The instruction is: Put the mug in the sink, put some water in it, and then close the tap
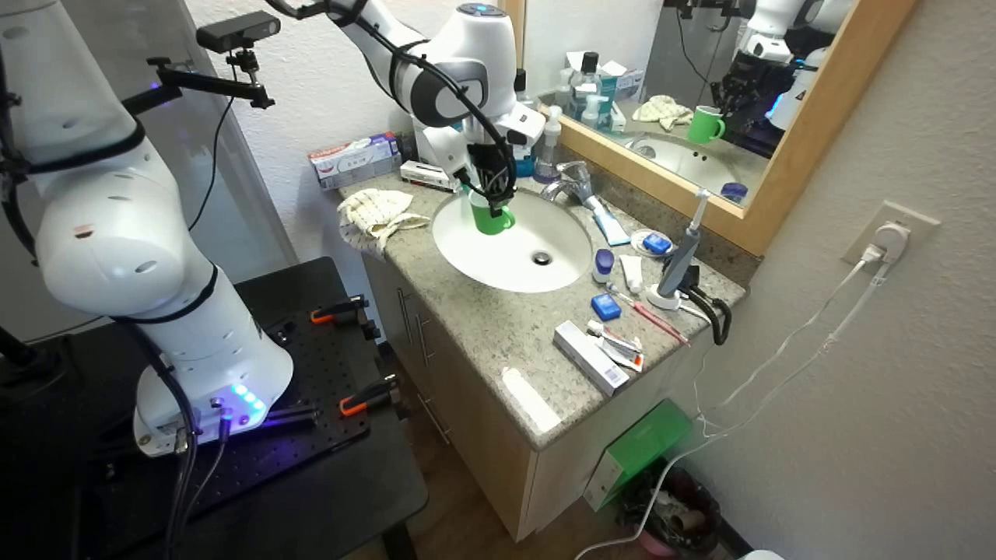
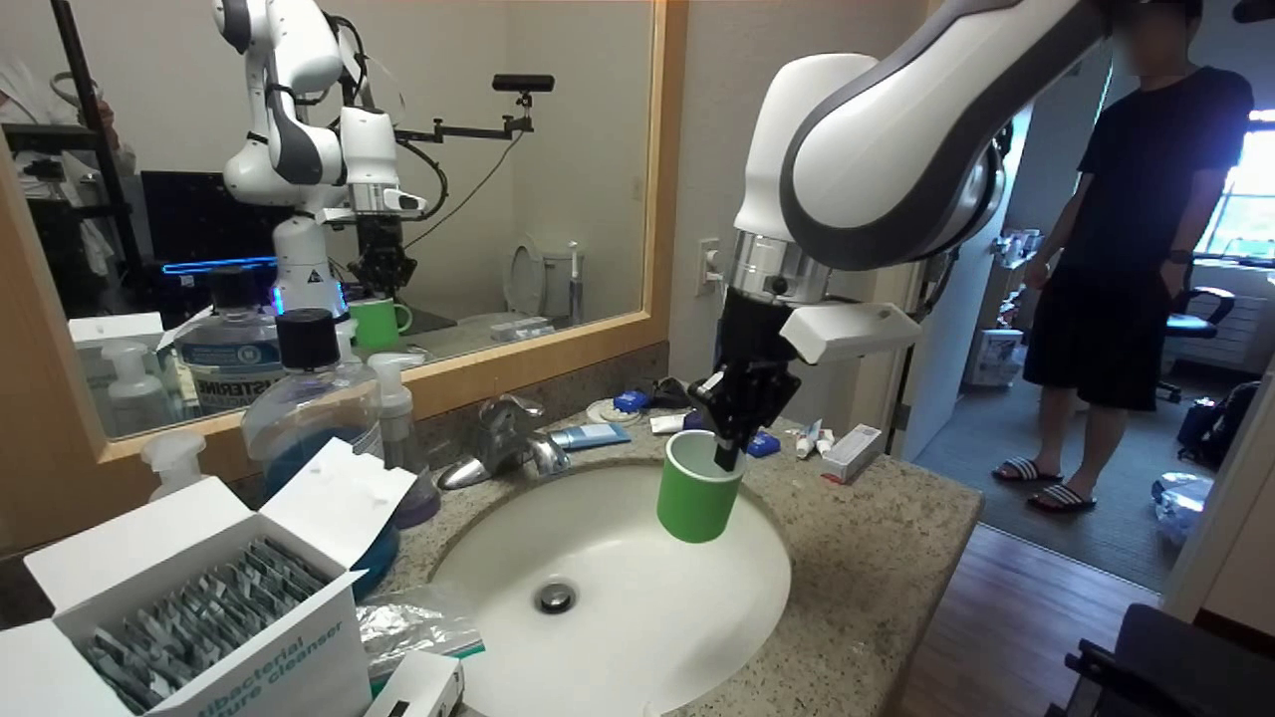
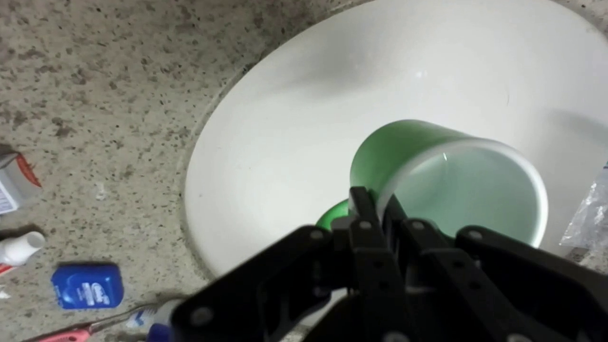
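A speckled bench runs beneath a wood-framed mirror, a white oval sink set into it. In an exterior view the green mug, mouth up, is over the sink bowl at 2 o'clock from the drain; I cannot tell whether its base touches. The gripper pinches the mug's wall at the rim, 1 finger inside and 1 outside. In the wrist view the handle shows at 8 o'clock on the mug, and a small blue box lies on the bench toward 8 o'clock. In an exterior view the tap stands at the sink's 11 o'clock, a blue tube just beside it, and a person in dark clothes stands at 2 o'clock from the mug.
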